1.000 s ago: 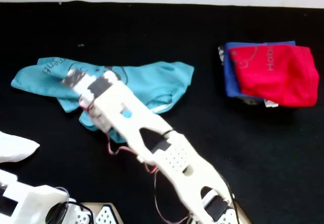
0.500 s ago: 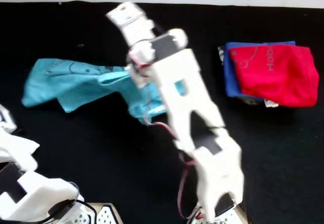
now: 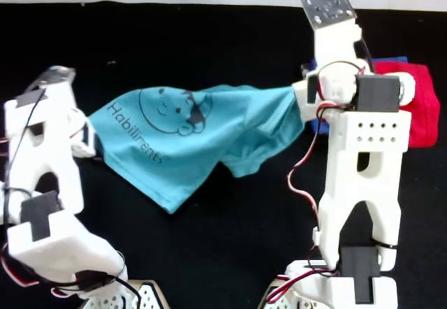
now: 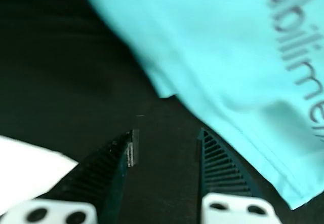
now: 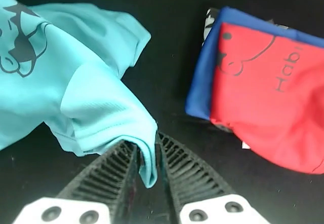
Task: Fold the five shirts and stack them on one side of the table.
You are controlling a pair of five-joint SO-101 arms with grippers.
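A teal shirt (image 3: 188, 138) with a printed face lies stretched out on the black table (image 3: 209, 36), only its right end lifted. My right gripper (image 3: 302, 103) is shut on its right end; in the right wrist view the cloth (image 5: 96, 107) is bunched between the fingers of the gripper (image 5: 148, 155). My left gripper (image 3: 82, 135) sits at the shirt's left edge. In the left wrist view that gripper (image 4: 164, 145) is open with nothing between its fingers, the teal shirt (image 4: 228, 57) just beyond them. A folded red shirt (image 3: 419, 110) lies on a folded blue shirt (image 5: 202, 82) at the right.
A white shirt (image 4: 25, 176) lies on the table beside the left gripper. The folded stack sits close behind the right arm (image 3: 363, 148), with a patterned piece (image 5: 210, 19) under it. Black tabletop shows at the back and in front of the teal shirt.
The right arm swung from the left of the table to the right, lifting the teal shirt's right end and stretching the shirt out. The left arm lowered to the shirt's left edge.
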